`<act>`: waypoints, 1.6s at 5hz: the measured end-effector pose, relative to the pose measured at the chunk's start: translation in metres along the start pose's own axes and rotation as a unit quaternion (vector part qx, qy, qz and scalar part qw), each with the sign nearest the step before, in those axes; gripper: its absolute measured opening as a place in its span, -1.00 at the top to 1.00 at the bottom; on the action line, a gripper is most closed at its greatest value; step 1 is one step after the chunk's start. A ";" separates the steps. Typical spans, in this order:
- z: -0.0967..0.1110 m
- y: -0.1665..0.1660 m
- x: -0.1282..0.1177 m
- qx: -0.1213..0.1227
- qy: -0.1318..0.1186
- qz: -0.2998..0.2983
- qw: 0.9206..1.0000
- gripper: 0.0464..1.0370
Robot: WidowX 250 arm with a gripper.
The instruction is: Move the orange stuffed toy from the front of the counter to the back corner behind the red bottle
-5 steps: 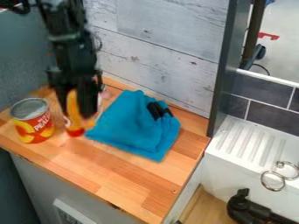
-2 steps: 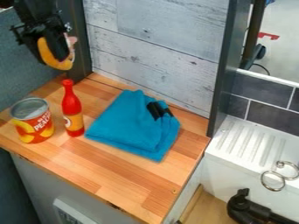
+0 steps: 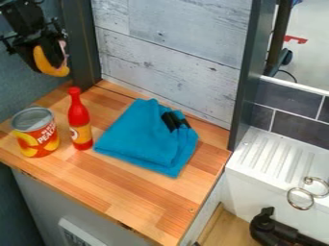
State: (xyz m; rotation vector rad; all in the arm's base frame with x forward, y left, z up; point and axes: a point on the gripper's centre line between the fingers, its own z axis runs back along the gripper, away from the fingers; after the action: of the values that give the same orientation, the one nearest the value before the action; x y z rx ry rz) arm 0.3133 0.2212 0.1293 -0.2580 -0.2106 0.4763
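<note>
At the upper left the black gripper (image 3: 49,56) hangs in the air, shut on a curved yellow-orange object (image 3: 50,66) whose end sticks out below. Beneath them, on the wooden counter (image 3: 138,202), a red bottle with a yellow label (image 3: 79,120) stands upright. Left of the bottle is a red and yellow can of peaches (image 3: 37,137) with a grey top, a small gap between the two. A folded blue cloth (image 3: 145,139) with black marks near its upper right lies just right of the bottle.
A pale wood-plank wall (image 3: 173,62) rises behind the counter, with a dark post (image 3: 80,48) at its left and a dark upright panel (image 3: 245,81) at its right. Beyond are a white ridged sink drainboard (image 3: 276,153), metal rings and a black pipe.
The gripper has risen from in front of the bottle and moved left, carrying the yellow-orange object clear of the counter. Bottle, can and cloth have stayed where they were.
</note>
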 end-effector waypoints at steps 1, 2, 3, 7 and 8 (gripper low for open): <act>-0.007 0.005 0.013 0.004 -0.020 0.012 1.000 0.07; -0.026 0.011 0.020 0.002 -0.006 0.034 0.999 0.07; -0.054 0.007 0.025 0.014 0.020 0.038 0.999 0.07; -0.121 0.008 0.032 0.023 0.070 0.109 0.991 0.06; -0.124 0.007 0.032 0.018 0.078 0.107 0.991 -0.09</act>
State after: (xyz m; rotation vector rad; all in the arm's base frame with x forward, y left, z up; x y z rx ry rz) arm 0.3704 0.2186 0.0148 -0.2824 -0.0221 0.6688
